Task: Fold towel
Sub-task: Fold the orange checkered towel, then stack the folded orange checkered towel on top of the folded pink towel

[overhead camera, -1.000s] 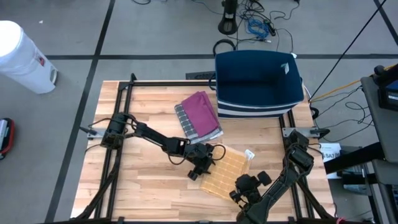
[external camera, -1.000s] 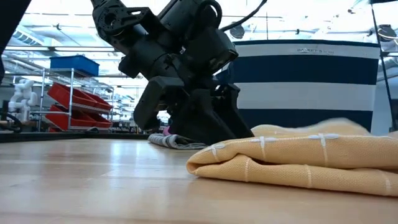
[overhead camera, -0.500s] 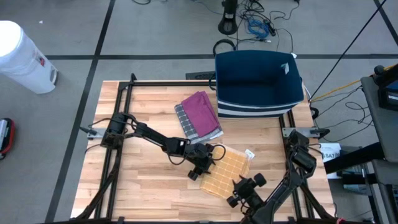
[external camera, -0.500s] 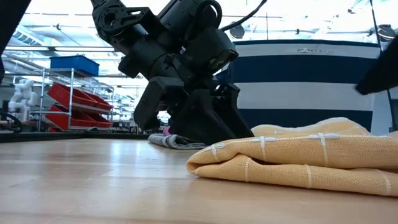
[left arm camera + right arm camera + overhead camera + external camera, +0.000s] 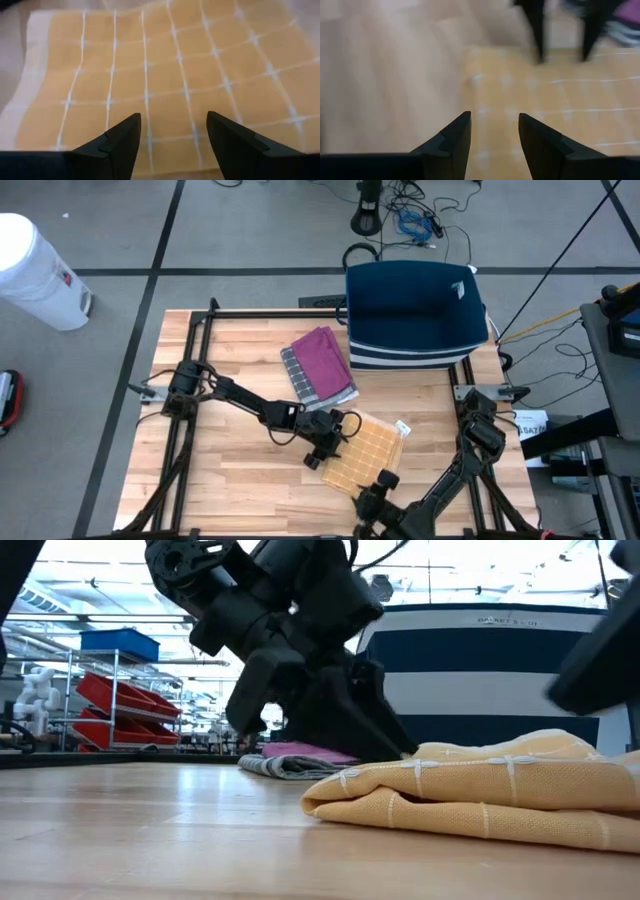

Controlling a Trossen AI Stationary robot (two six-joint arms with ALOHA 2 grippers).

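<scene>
Yellow waffle-weave towel with white grid lines point(image 5: 362, 453): lies doubled over on wooden table point(image 5: 230, 480), near front centre. Left gripper point(image 5: 322, 446): fingers wide apart, empty, at towel's left edge. Right gripper point(image 5: 368, 502): fingers parted, empty, just off towel's near edge. Folded magenta-and-grey cloth point(image 5: 320, 364): behind, apart. Step, judged: between folds; next move needs regrasp of edge or corner.

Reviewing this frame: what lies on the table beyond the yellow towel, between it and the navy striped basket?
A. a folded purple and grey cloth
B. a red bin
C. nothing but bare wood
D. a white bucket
A: in the high view a folded purple and grey cloth lies between the yellow towel and the basket, apart from both.
</scene>
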